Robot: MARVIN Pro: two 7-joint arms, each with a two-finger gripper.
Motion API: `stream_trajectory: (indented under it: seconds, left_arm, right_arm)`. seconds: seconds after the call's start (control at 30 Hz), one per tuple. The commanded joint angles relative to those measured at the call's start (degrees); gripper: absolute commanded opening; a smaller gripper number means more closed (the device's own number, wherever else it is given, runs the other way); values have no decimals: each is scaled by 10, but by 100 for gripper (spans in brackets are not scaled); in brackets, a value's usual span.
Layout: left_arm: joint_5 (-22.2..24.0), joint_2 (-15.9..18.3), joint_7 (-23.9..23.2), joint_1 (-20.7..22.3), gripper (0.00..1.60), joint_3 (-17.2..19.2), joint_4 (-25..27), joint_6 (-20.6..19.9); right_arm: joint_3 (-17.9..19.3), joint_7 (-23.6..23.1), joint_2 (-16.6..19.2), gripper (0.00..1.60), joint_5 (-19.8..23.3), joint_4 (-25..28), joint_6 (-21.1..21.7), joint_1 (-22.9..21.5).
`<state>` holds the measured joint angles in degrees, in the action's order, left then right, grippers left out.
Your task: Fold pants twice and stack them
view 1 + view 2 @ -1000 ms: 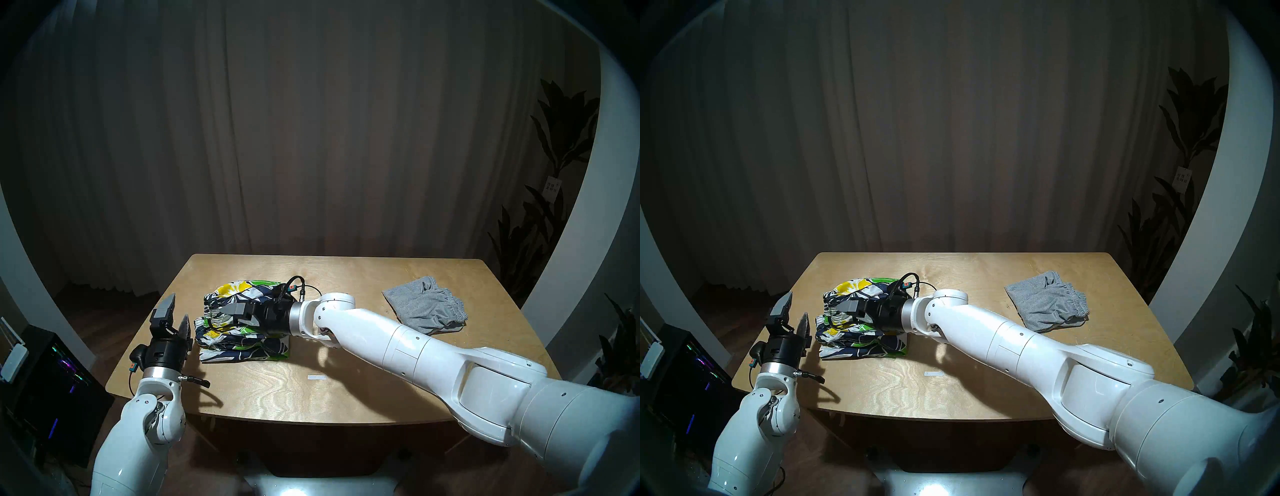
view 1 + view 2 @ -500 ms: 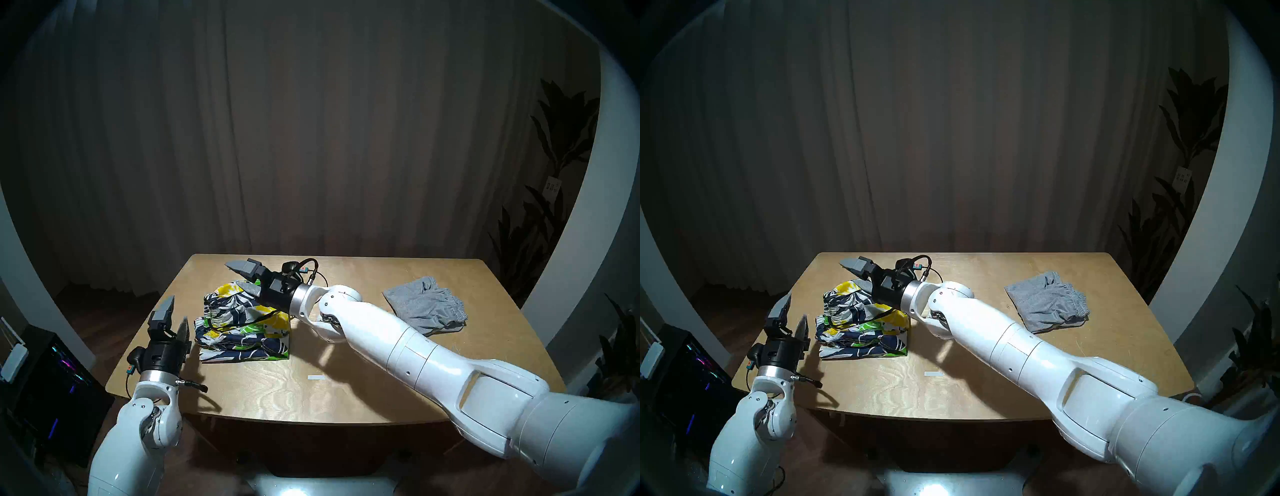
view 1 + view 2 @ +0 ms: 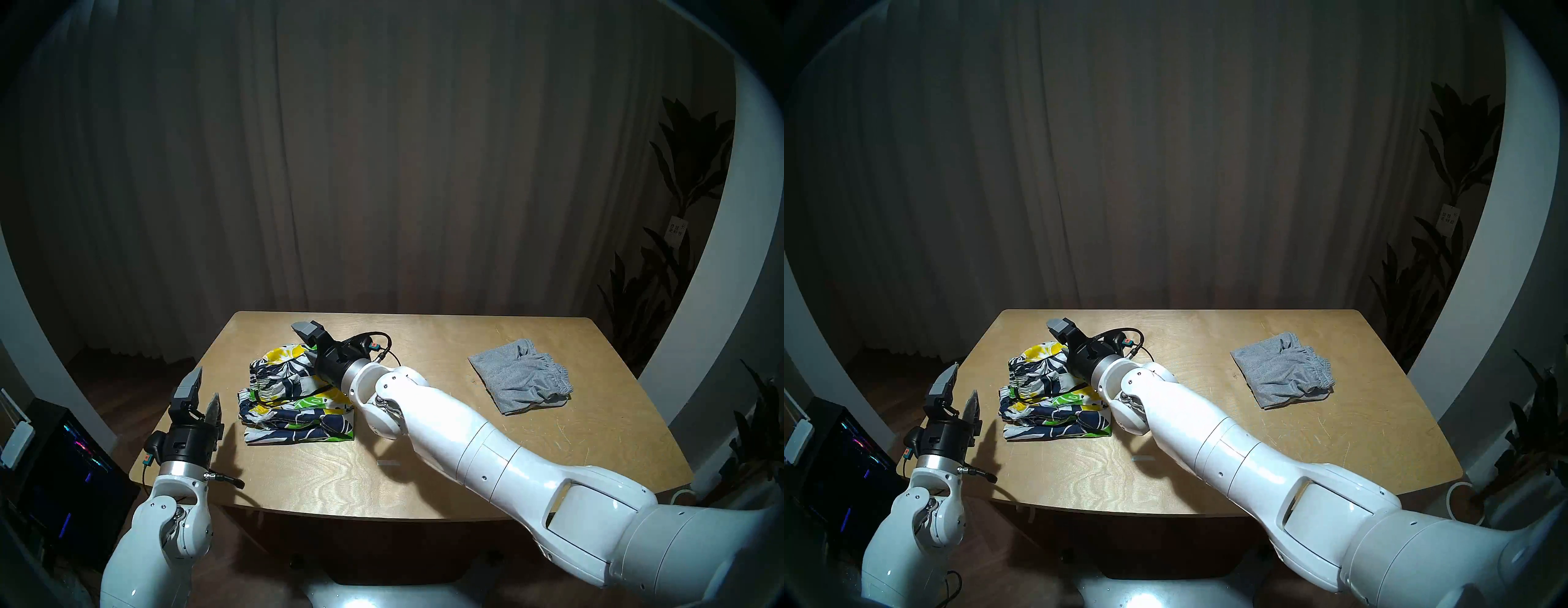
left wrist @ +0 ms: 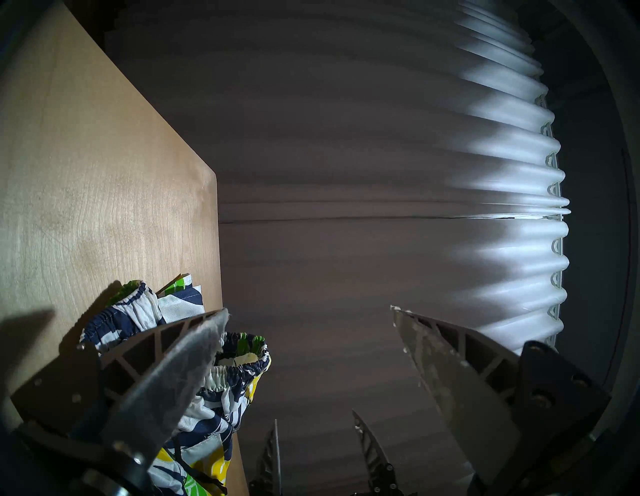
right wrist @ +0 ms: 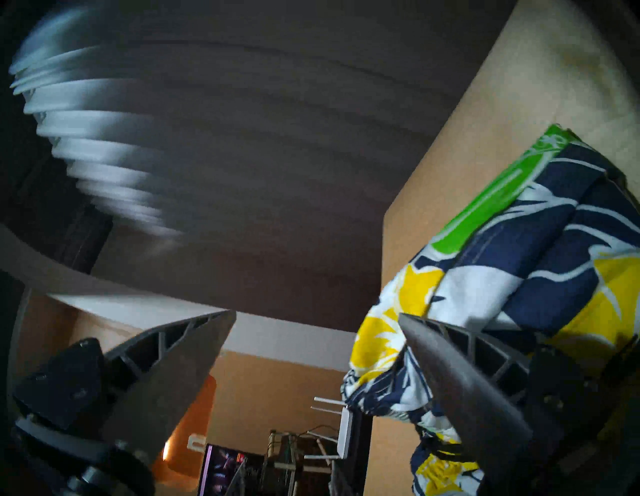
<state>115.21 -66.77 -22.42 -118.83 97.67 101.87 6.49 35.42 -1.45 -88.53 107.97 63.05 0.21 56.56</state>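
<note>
Lifted off the folded navy floral shorts (image 3: pixel 297 399), the right gripper (image 3: pixel 306 339) hangs spread and empty just above them, while heather-grey cotton shorts (image 3: pixel 519 380) lie folded well to its right, nearer this arm than the left.
</note>
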Motion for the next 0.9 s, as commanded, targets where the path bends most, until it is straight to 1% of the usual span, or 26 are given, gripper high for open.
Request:
stream_trajectory:
  seconds: [0.0, 0.23, 0.3, 0.4, 0.6, 0.73, 0.77, 0.8, 0.87]
  left_arm:
    - [5, 1, 2, -12, 160, 14, 26, 5]
    - [14, 0, 12, -22, 160, 23, 36, 15]
    - [17, -1, 15, -25, 160, 25, 39, 18]
    - [21, -1, 20, -27, 160, 28, 40, 22]
    - [28, 1, 32, -27, 160, 30, 43, 30]
    - [30, 2, 38, -25, 160, 31, 42, 33]
    - [32, 3, 42, -24, 160, 33, 42, 36]
    - [32, 3, 44, -24, 160, 33, 42, 37]
    - [33, 3, 48, -24, 160, 34, 43, 40]
  right_arm:
    - [-4, 67, -63, 160, -7, 13, -65, -13]
    - [-24, 153, -100, 160, -26, -19, -135, -47]
    - [-32, 179, -113, 160, -32, -36, -157, -59]
    - [-45, 208, -129, 160, -40, -63, -179, -77]
    - [-68, 248, -163, 160, -45, -117, -205, -111]
    - [-75, 257, -175, 160, -46, -129, -208, -123]
    - [-77, 266, -190, 160, -47, -149, -213, -131]
    - [-82, 267, -186, 160, -45, -147, -213, -134]
    - [-82, 271, -201, 160, -44, -164, -219, -140]
